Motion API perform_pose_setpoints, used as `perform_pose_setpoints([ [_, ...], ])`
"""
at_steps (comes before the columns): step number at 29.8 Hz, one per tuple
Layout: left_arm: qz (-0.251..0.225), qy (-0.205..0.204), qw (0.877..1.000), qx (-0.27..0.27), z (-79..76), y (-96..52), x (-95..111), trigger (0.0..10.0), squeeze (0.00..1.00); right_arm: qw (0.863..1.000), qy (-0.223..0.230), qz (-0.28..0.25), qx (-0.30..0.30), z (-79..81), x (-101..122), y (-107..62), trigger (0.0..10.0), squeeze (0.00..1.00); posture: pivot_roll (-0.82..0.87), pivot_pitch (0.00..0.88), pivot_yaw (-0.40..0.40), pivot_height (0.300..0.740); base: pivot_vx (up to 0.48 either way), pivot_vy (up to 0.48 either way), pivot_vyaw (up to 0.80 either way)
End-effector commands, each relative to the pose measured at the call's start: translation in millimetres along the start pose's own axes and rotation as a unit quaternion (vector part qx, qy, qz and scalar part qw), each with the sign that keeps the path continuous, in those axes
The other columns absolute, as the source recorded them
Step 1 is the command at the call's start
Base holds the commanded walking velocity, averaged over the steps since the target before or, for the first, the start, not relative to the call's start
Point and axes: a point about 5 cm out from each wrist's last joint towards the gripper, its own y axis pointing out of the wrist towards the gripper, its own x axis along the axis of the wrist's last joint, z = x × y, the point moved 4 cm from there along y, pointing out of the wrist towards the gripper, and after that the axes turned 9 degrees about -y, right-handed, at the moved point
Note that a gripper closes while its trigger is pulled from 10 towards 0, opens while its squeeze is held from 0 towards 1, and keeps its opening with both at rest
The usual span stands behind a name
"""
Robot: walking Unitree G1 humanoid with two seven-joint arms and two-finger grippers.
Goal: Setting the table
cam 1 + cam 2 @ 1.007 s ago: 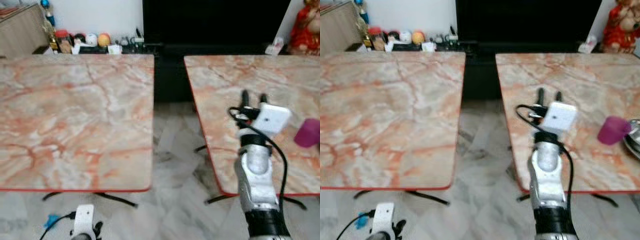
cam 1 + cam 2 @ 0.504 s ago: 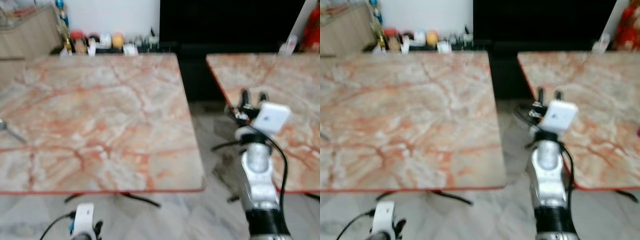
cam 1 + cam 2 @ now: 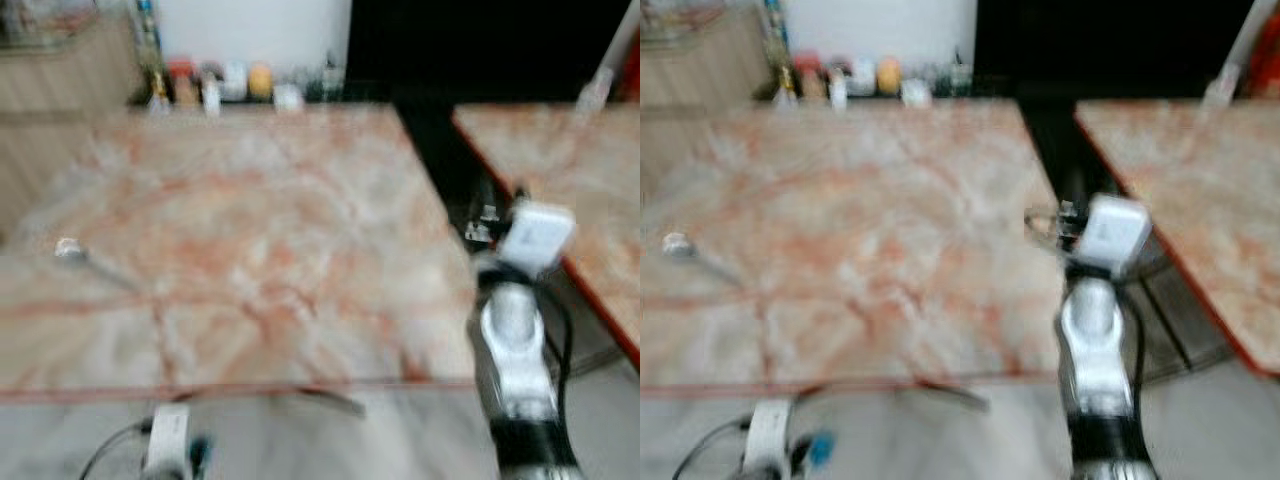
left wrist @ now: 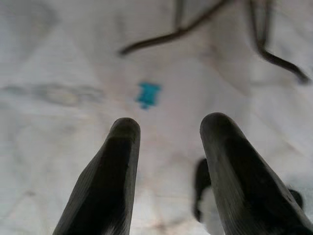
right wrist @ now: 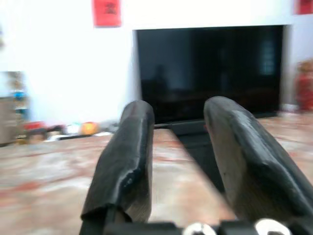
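A spoon (image 3: 75, 252) lies at mid-left on the marble desk (image 3: 270, 230), awaiting placement. The right pincer (image 5: 178, 161), released and empty, is raised at right for reaching; the left pincer (image 4: 168, 161), released, hangs over the floor.

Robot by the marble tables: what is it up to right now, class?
Nothing is being handled at this moment. The right gripper is raised, open and empty, near the right edge of a marble table. The left gripper hangs low over the floor, also open and empty. A spoon lies on the table's left side, and a second table stands to the right. The head views are blurred.
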Motion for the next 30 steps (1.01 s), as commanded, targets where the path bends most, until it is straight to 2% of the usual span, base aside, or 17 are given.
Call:
perform_pose_setpoints([
  [1, 0.021, -0.004, 1.000, 0.001, -2.1, -2.3, -13.9, 10.0, 0.00, 1.000, -0.004, 0.000, -0.008, -6.9, -0.3, 0.6, 10.0, 0.00, 0.06, 0.000, 0.012, 0.740, 0.000, 0.465, 0.00],
  [30, 0.025, -0.005, 1.000, 0.003, 0.7, -2.8, -15.6, 10.0, 0.00, 1.000, 0.004, -0.001, -0.001, -4.0, -0.7, 1.0, 10.0, 0.00, 0.07, 0.000, 0.013, 0.740, 0.000, 0.464, 0.00],
])
